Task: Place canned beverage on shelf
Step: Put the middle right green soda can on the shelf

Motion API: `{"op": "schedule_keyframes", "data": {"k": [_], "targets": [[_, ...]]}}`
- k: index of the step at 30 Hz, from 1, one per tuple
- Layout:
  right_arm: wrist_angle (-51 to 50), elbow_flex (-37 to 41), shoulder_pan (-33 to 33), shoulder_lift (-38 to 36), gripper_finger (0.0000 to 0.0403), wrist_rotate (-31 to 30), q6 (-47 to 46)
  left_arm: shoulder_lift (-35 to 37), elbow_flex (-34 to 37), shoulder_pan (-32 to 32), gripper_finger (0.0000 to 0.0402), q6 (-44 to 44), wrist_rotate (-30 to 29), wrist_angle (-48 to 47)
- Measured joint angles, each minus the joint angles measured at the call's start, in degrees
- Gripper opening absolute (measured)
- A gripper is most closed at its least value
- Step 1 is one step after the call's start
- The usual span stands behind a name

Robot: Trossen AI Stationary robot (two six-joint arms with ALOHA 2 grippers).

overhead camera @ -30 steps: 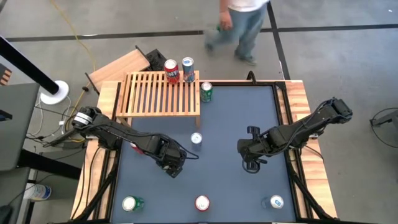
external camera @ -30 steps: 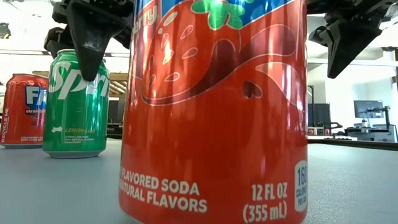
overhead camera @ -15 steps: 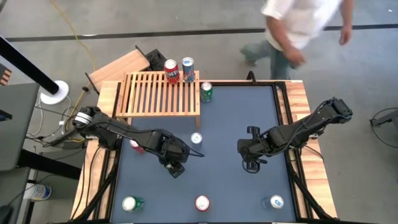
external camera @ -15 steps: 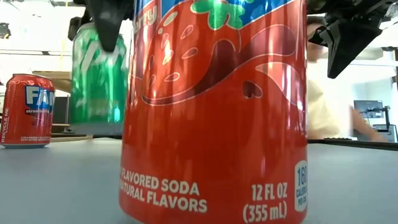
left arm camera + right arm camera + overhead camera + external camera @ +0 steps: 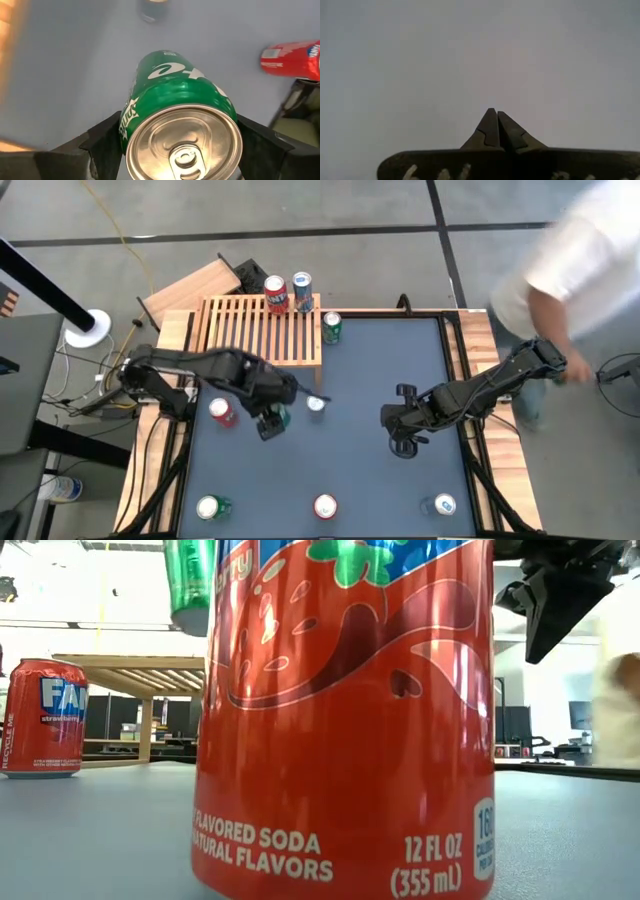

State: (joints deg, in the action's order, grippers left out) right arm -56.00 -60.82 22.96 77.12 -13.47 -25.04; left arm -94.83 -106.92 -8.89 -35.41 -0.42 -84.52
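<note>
My left gripper is shut on a green can above the table's middle left, just near the shelf's front edge. The low view shows the can high above the table. The shelf, a light wooden slatted rack, stands at the far left. A red can and a blue can stand on its far right corner. My right gripper is shut and empty over the table's right half, as the right wrist view shows. My left gripper pinches the green can's side wall just below its top rim between its two fingers, one on each side. The fingers come from above, slanting down. The can hangs about upright, lid up, lifted clear of the table.
On the table stand a green can by the shelf's right end, a silver-topped can, and a red can. Three more stand along the near edge, the red one filling the low view. A person moves at the far right.
My left gripper has gone up and toward the table's far edge, nearer the shelf, with the green can. The can stood on the table and now hangs clear, high above it. The person has walked from the far middle to the far right.
</note>
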Motion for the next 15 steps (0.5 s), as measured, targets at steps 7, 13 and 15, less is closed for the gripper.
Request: {"op": "schedule_keyframes", "data": {"k": [7,13,15], "targets": [[4.9,0.0,0.0,0.0,0.0000,0.0,0.0,0.0,-4.9,8.7,0.0290,13.7,-1.1,-5.7],[8.7,0.0,0.2,0.0,0.0000,0.0,0.0,0.4,-7.1,19.5,0.0289,25.5,4.7,-5.7],[9.7,0.0,0.3,0.0,0.0000,0.0,0.0,0.4,-7.7,23.9,0.0289,29.2,5.6,-5.5]]}}
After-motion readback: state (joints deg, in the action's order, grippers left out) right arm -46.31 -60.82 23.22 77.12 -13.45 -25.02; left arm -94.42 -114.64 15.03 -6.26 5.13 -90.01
